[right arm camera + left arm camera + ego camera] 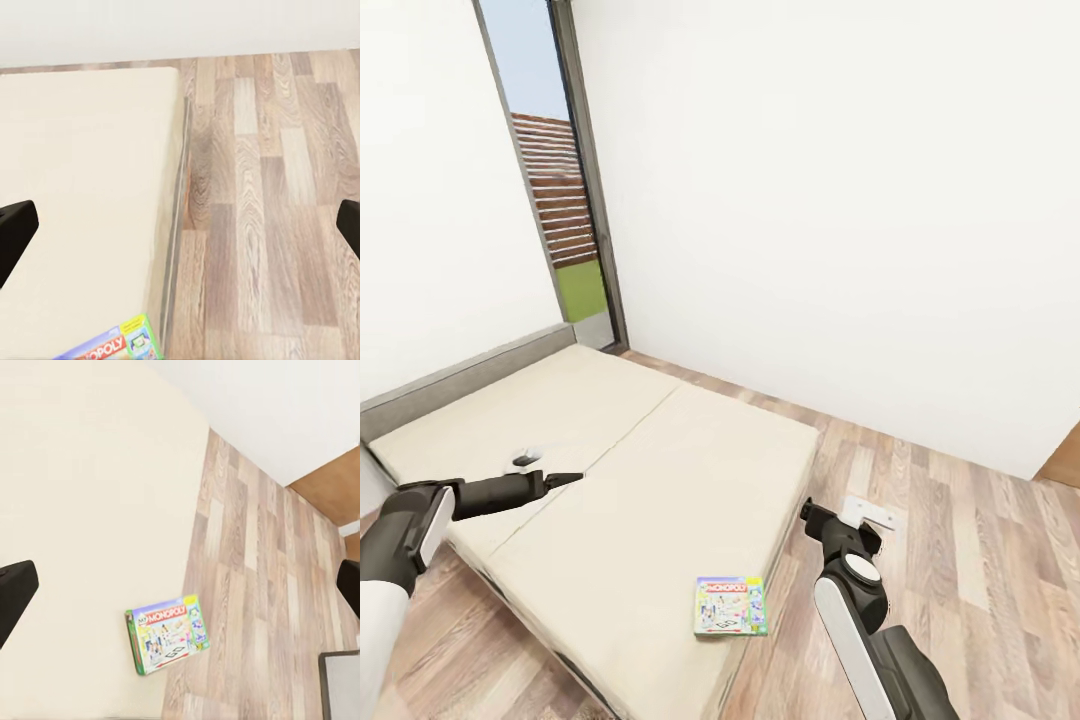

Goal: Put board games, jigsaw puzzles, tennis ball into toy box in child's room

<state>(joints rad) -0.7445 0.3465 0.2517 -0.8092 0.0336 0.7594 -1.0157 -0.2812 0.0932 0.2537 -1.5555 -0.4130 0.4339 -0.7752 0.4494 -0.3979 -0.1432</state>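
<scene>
Left wrist view: both end effectors gape wide, empty, above bed and board game.

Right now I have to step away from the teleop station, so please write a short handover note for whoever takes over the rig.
Left gripper: open, empty, held over the bed.
Right gripper: open, empty, over the wood floor just past the bed's edge.
One board game, a white and green box with a red logo, lies flat at the near corner of the bed, close to the right arm.
Done: nothing that these views can confirm; nothing is in hand.
Left: pick up this game and carry it to the toy box.
</scene>
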